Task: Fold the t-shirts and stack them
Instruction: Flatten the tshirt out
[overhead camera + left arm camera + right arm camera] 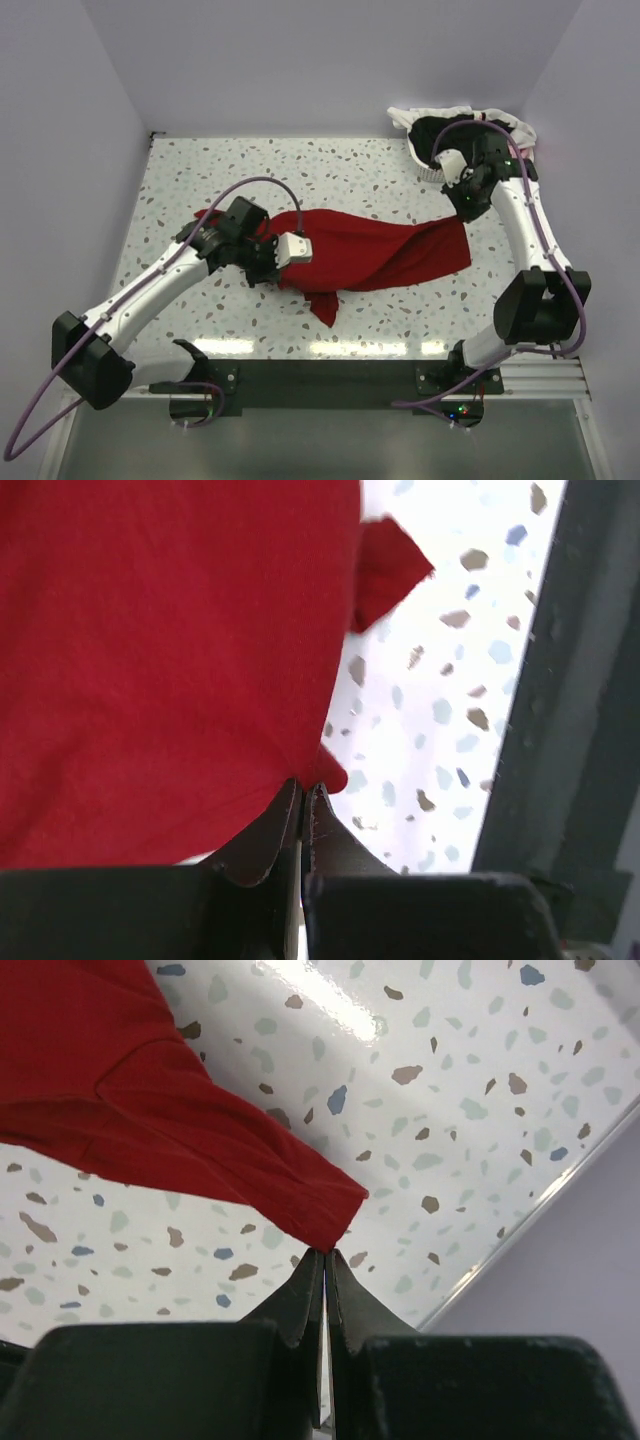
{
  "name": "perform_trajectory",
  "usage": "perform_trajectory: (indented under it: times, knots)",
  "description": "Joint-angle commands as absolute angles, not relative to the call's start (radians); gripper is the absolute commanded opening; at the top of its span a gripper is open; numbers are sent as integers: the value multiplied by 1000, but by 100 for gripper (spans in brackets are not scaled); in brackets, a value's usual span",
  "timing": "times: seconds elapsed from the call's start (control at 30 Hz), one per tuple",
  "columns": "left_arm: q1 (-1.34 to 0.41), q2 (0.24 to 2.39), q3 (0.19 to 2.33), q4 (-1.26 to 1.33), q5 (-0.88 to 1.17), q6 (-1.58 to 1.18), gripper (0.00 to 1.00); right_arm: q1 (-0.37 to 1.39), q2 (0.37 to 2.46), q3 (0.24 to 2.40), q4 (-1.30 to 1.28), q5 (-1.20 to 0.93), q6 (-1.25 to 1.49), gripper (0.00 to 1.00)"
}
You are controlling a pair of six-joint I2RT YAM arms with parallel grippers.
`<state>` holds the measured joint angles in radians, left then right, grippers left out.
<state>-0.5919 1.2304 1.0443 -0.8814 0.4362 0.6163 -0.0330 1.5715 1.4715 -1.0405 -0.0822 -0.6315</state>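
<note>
Step in hand, by judgement: spreading the dark red t-shirt (pixel 370 255) flat, before any fold. Lying crumpled across the middle of the table (pixel 330 170), stretched from left to right, with one flap pointing to the near edge. Held at two points: left gripper (pixel 303 785) fully closed on a small tip of the cloth's near edge, left of the middle, right gripper (pixel 325 1252) fully closed on a hemmed corner at the right end, near the white basket (pixel 428 170).

To do it well: pull the two held points apart slowly and evenly, only to tautness and no further, because of the very small bite of fabric in both pinches and the risk of slipping. Lift a little while pulling, to let the twisted middle open and the near flap drop out. Then lower flat, away from the basket, leaving room on the near side for the folding.

Shown by the top view only: the whole outline of the shirt, the twist in its middle, and the black and white garments (pixel 435 135) heaped in the basket at the far right. Shown by the wrist views only: the thinness of each grip. In the left wrist view, just a small point of red between the closed tips; in the right wrist view, a stitched hem ending exactly at the tips. Sleeve or bottom hem at each pinch: impossible to tell from any view.
</note>
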Motion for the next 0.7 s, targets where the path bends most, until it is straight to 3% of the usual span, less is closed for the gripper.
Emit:
perform_trajectory:
  times: [0.0,0.27,0.5,0.57,0.6,0.67]
  knots:
    - [-516,1262,1063,-1044,549,689,0,-8,1578,1532,-1092,-48,-726,0]
    - [-97,1629,1293,-1060,612,716,0,187,1805,1630,-1023,-2,-627,0]
    - [-23,1926,1442,-962,604,615,1,213,2034,1827,-1008,55,-560,0]
    - [-12,1962,1479,-937,595,585,4,215,2078,1861,-1043,51,-546,10]
    - [-8,1983,1486,-901,585,553,5,212,2082,1874,-1048,51,-542,27]
    - [0,1993,1503,-870,557,531,10,199,2063,1871,-1063,32,-532,43]
